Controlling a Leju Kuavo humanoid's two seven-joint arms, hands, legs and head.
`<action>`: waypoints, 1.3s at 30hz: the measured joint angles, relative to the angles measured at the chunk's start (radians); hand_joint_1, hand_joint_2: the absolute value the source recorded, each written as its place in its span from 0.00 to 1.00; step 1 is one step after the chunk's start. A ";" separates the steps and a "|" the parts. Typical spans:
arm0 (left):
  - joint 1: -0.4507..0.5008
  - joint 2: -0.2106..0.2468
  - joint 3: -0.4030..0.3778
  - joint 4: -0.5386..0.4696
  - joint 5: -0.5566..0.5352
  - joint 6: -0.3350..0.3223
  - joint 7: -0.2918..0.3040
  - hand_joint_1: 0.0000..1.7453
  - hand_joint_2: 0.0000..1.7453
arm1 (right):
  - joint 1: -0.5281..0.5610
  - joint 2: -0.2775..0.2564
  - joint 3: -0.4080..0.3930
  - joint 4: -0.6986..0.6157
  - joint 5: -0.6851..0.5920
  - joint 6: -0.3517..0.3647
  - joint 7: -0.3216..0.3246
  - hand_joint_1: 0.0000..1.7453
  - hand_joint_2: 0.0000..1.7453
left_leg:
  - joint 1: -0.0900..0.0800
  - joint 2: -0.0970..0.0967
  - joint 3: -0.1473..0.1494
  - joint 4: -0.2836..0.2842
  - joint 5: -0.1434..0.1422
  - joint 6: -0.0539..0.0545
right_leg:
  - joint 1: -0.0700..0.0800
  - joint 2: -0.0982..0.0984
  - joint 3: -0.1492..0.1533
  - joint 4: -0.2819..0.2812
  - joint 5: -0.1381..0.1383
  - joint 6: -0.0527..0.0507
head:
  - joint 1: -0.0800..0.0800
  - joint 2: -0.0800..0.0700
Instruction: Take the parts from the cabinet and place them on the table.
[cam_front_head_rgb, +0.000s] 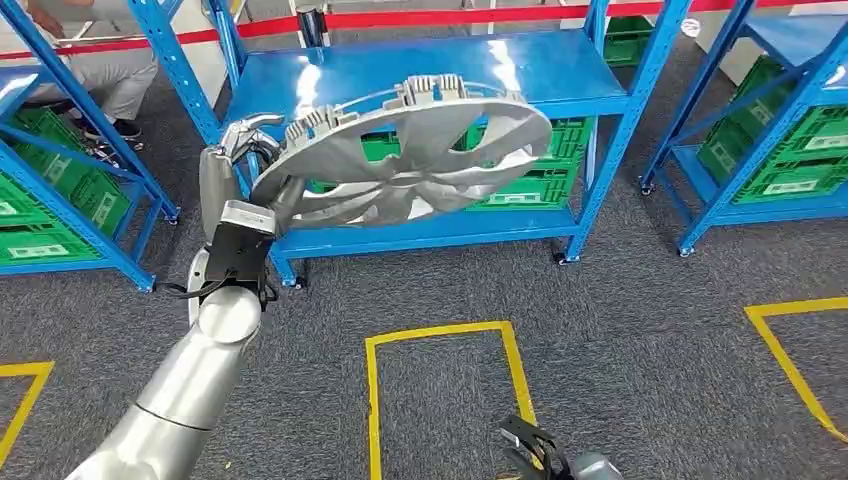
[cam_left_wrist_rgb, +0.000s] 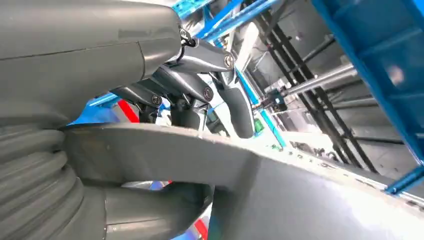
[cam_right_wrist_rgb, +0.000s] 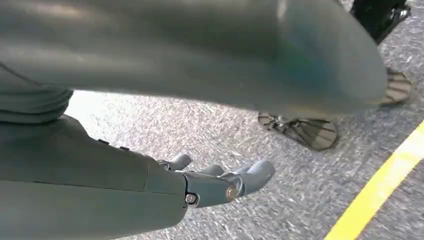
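1 part, silver hubcap (cam_front_head_rgb: 405, 150), upper centre of frame, lifted off blue rack (cam_front_head_rgb: 420, 70); left hand (cam_front_head_rgb: 240, 160) clamped on its rim. Right hand (cam_right_wrist_rgb: 220, 182) hangs low, fingers apart, seemingly empty. Step: carry. Next: turn toward table, keep hubcap clear of rack posts.

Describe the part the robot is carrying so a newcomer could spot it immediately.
Start at the blue shelf rack straight ahead. In front of it, the left hand grips a large silver wheel cover by its rim, tilted. It alone is round and spoked, unlike the green crates.
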 joint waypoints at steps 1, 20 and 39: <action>0.000 0.000 0.000 0.000 0.000 0.000 0.000 1.00 1.00 | -0.001 0.000 0.000 0.000 0.000 0.000 0.000 0.00 0.00 | 0.002 0.000 -0.019 0.086 -0.057 -0.005 | 0.000 0.000 -0.016 0.001 0.013 -0.001 | 0.000 0.000; 0.003 -0.004 0.000 -0.001 0.001 0.000 -0.001 1.00 1.00 | 0.004 0.003 -0.003 0.000 0.000 0.002 0.006 0.00 0.00 | -0.008 0.005 0.100 -0.140 0.082 0.064 | 0.002 0.001 -0.131 0.256 -0.023 0.052 | 0.005 0.000; 0.014 0.005 0.002 -0.016 0.002 0.005 -0.005 1.00 1.00 | 0.000 0.006 -0.005 -0.002 0.021 0.002 -0.011 0.00 0.00 | -0.009 -0.008 0.224 -0.105 -0.047 0.027 | 0.008 -0.001 -0.093 -0.002 0.082 0.013 | 0.002 0.000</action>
